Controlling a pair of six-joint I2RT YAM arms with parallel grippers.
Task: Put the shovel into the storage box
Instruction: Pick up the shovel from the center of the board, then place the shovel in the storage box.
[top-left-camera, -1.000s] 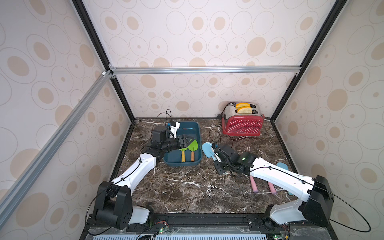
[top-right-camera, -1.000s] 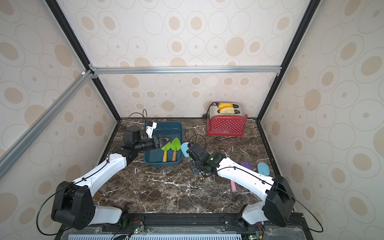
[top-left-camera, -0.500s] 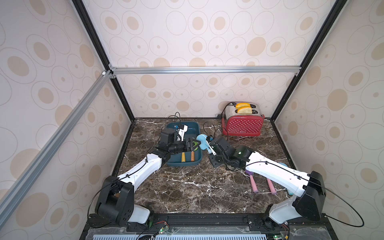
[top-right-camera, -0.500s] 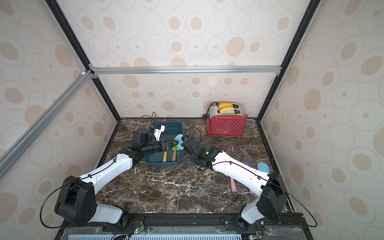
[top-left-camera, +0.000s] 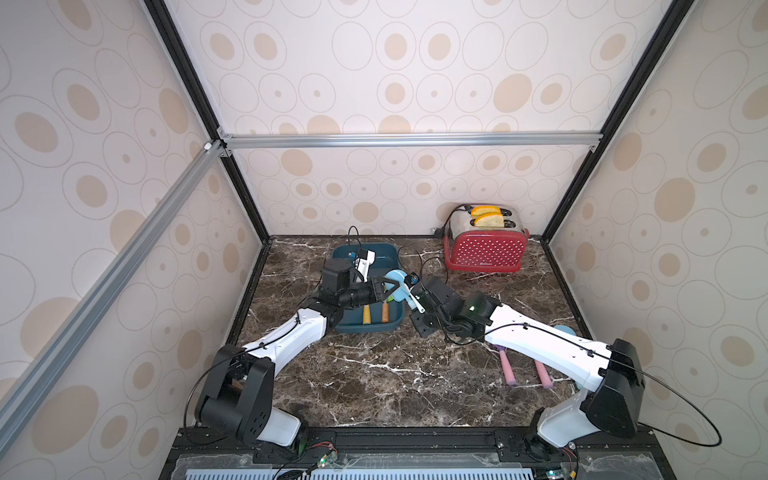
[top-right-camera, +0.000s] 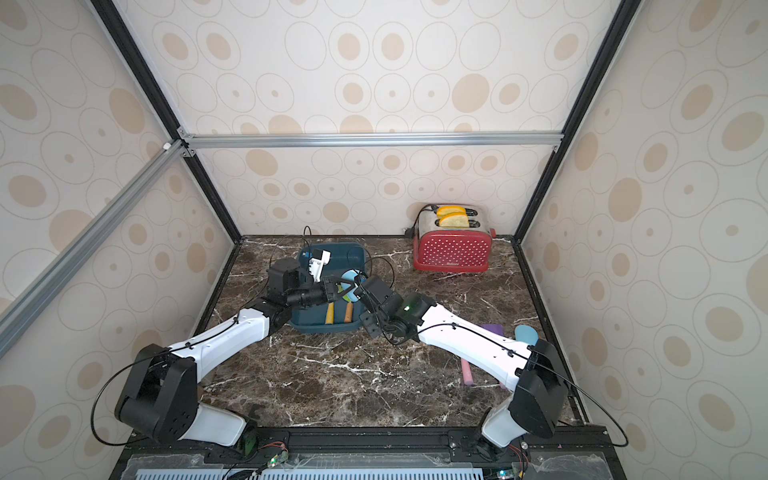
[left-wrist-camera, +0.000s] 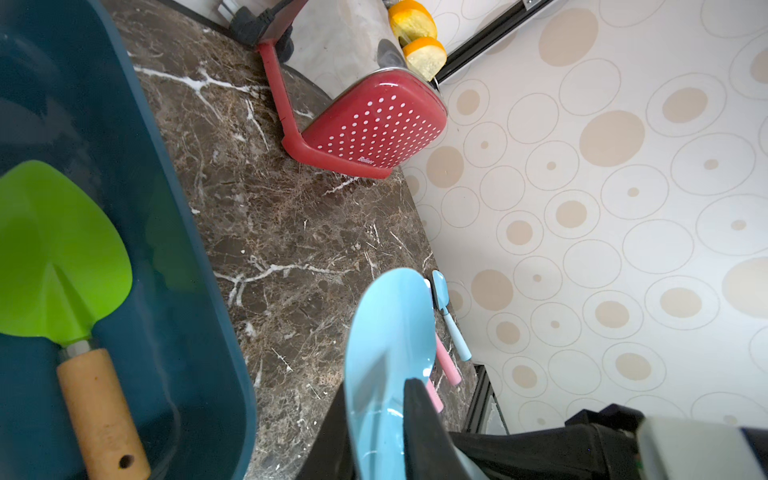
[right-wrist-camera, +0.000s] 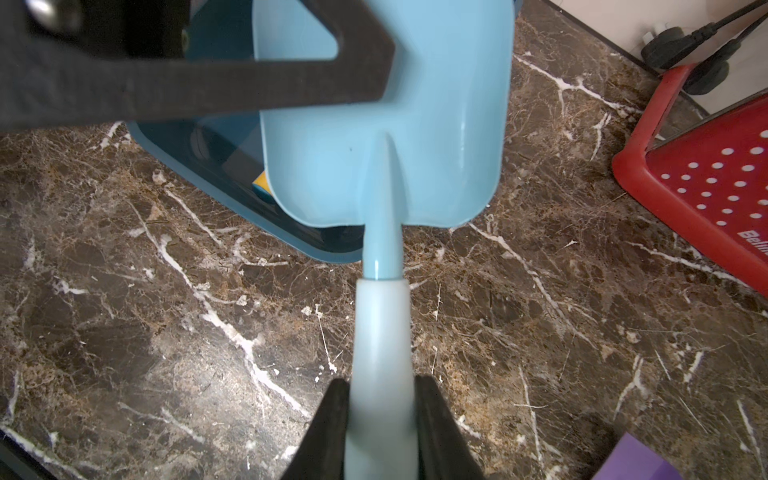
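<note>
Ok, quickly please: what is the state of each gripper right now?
Left gripper: closed on the blade of the blue shovel.
Right gripper: closed on the handle of the same shovel.

Storage box (top-left-camera: 365, 328): one. Toaster (top-left-camera: 484, 251): one. Bread slice (top-left-camera: 488, 218): two. Wooden-handled shovel (top-left-camera: 366, 314): two. Light-blue shovel (left-wrist-camera: 390, 332): two. Pink handle (top-left-camera: 507, 370): two. Purple item (top-right-camera: 492, 330): one. Robot arm (top-left-camera: 291, 340): two. Aluminium rail (top-left-camera: 411, 139): two.

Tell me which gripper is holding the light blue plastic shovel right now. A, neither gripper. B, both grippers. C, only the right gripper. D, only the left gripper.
B: the right gripper is shut on the handle of the light blue plastic shovel, and the left gripper pinches its blade.
</note>
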